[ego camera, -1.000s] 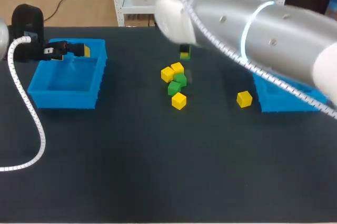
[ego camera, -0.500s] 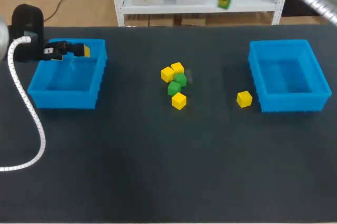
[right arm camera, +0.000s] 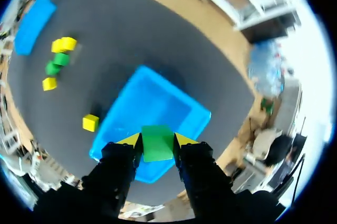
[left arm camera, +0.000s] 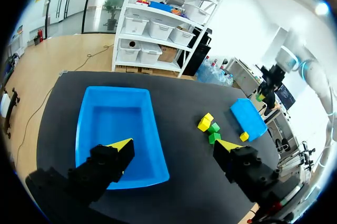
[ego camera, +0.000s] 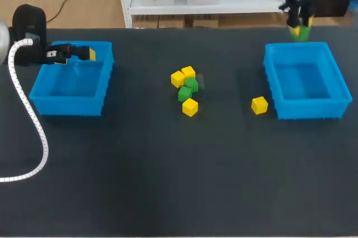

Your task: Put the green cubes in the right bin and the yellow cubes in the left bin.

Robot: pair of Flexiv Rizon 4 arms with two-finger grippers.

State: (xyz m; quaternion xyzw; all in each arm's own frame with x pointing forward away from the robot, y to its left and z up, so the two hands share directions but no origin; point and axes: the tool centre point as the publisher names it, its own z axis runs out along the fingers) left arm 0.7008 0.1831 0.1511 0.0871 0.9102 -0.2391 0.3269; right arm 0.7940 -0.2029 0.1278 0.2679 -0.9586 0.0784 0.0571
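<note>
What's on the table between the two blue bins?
Head view: a cluster of three yellow and two green cubes, plus one yellow cube beside the right bin.

Non-task side, we only have the table (ego camera: 168, 182): flat top, dark and matte, near black, no pattern. In the head view we see its far edge running straight across, and a faint uneven sheen on the surface. The left wrist view gives us the same black top (left arm camera: 179, 145); in the right wrist view it reads dark grey (right arm camera: 121, 29).
</note>
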